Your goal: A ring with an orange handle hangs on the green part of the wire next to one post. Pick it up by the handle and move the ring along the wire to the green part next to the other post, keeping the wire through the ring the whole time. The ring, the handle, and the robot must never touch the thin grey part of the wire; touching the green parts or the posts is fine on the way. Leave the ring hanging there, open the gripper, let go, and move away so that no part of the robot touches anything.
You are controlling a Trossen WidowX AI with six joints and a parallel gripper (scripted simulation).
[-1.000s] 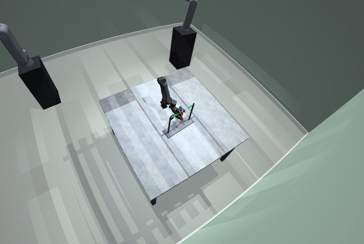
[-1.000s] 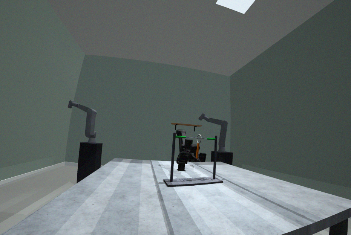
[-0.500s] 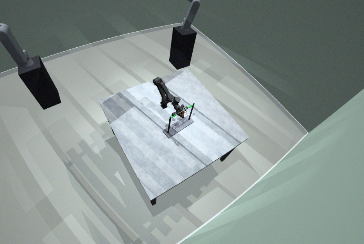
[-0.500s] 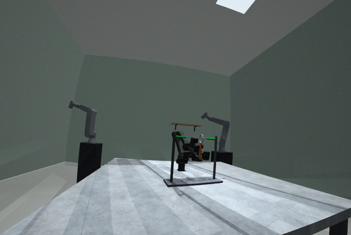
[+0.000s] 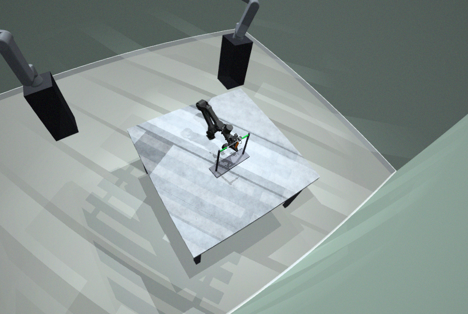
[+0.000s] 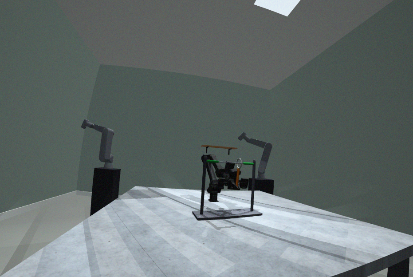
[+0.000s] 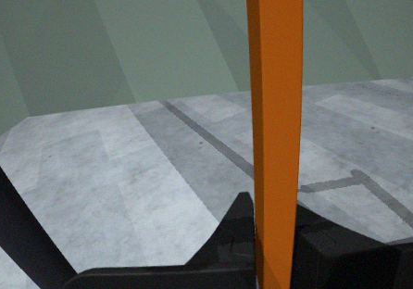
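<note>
In the exterior view, the pale ring (image 6: 241,163) is around the thin grey wire (image 6: 224,161), a little left of the right green part (image 6: 248,163) (image 5: 245,137). Whether it touches the wire is too small to tell. The other green part (image 6: 212,161) (image 5: 223,149) is beside the left post (image 6: 202,189) (image 5: 217,161). The orange handle (image 6: 237,176) (image 7: 278,139) (image 5: 236,145) hangs nearly upright below the ring. My gripper (image 6: 237,186) (image 7: 254,200) is shut on its lower part, below the wire. The ring is out of the wrist view.
The right post (image 6: 253,189) (image 5: 246,144) stands close to the right of the gripper in the exterior view. A dark post (image 7: 13,208) crosses the wrist view's lower left. Both posts rise from a flat base (image 6: 198,216) on the table (image 6: 167,241). Two grey arms stand beyond the table.
</note>
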